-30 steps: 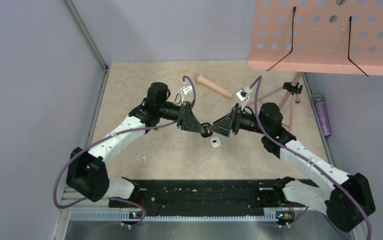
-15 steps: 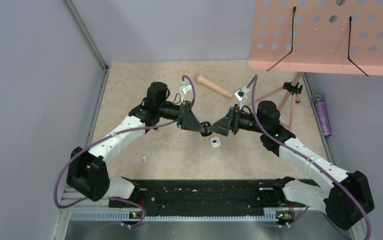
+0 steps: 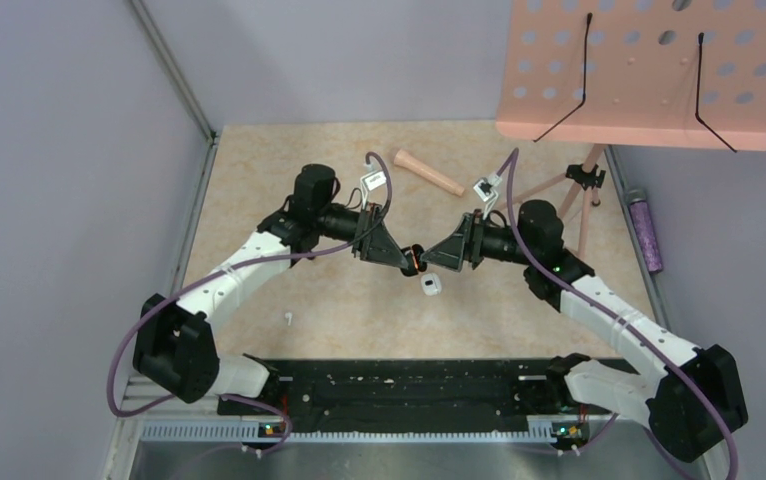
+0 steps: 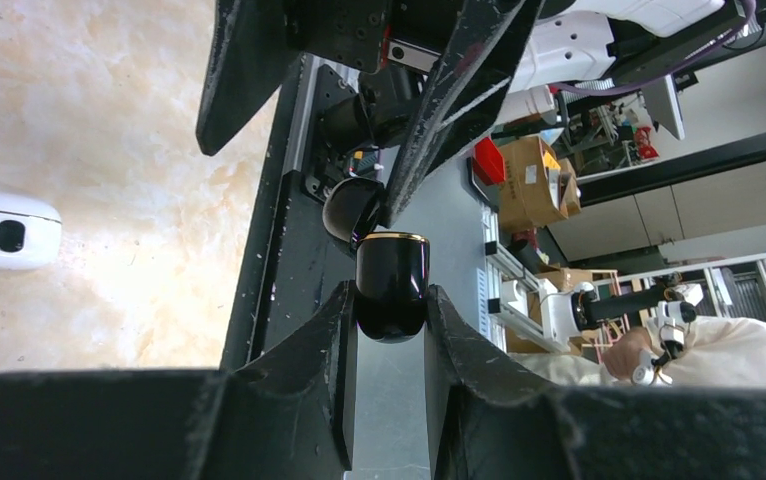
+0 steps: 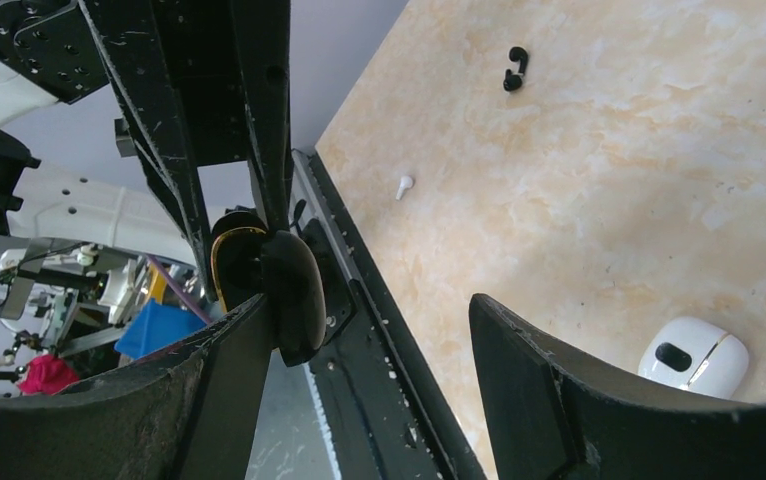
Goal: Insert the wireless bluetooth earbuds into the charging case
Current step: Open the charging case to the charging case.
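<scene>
My left gripper (image 4: 389, 300) is shut on a glossy black charging case (image 4: 392, 280) with a gold rim, held above the table; its lid (image 4: 351, 208) hangs open. In the top view the left gripper (image 3: 407, 258) and right gripper (image 3: 427, 257) meet tip to tip. My right gripper (image 5: 369, 305) is open, one finger (image 5: 244, 340) resting against the black case's lid (image 5: 294, 290), the other well apart. One tiny white earbud (image 3: 288, 318) (image 5: 404, 186) lies on the table at the near left. A white rounded case (image 3: 431, 285) (image 4: 7, 230) (image 5: 694, 357) sits below the grippers.
A small black earbud (image 5: 512, 68) lies on the table. A tan cylinder (image 3: 429, 172) lies at the back. A pink perforated board (image 3: 649, 70) on a tripod (image 3: 579, 190) stands back right, beside a purple bottle (image 3: 645, 230). A black rail (image 3: 399, 385) runs along the near edge.
My right gripper was already at the black case in the left gripper and has moved only slightly, down and a little to the right, its jaws slightly narrower. The left arm has stayed still.
</scene>
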{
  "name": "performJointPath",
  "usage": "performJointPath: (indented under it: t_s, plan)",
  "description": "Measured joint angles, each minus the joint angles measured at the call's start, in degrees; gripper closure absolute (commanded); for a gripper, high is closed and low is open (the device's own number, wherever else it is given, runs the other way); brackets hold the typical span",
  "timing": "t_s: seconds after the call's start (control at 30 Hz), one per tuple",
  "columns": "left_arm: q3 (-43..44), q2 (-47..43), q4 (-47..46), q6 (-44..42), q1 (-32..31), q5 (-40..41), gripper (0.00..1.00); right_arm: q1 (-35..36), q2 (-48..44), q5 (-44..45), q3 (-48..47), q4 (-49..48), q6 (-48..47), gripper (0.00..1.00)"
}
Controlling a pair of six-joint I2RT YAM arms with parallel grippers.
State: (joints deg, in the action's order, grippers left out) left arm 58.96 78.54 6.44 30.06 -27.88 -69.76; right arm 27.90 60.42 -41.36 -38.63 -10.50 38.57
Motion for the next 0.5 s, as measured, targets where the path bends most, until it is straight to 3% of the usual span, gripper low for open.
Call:
performJointPath:
  t_s: [0.3, 0.5]
  plan:
    - [0.0, 0.0, 0.0, -0.1, 0.0, -2.9, 1.00, -1.0, -0.2, -2.1, 0.0, -0.3, 1.1, 0.28]
    - [0.9, 0.6, 0.2, -0.7, 0.0, -5.8, 1.00, -2.3, -1.1, -9.4, 1.2, -8.2, 5.4, 0.25]
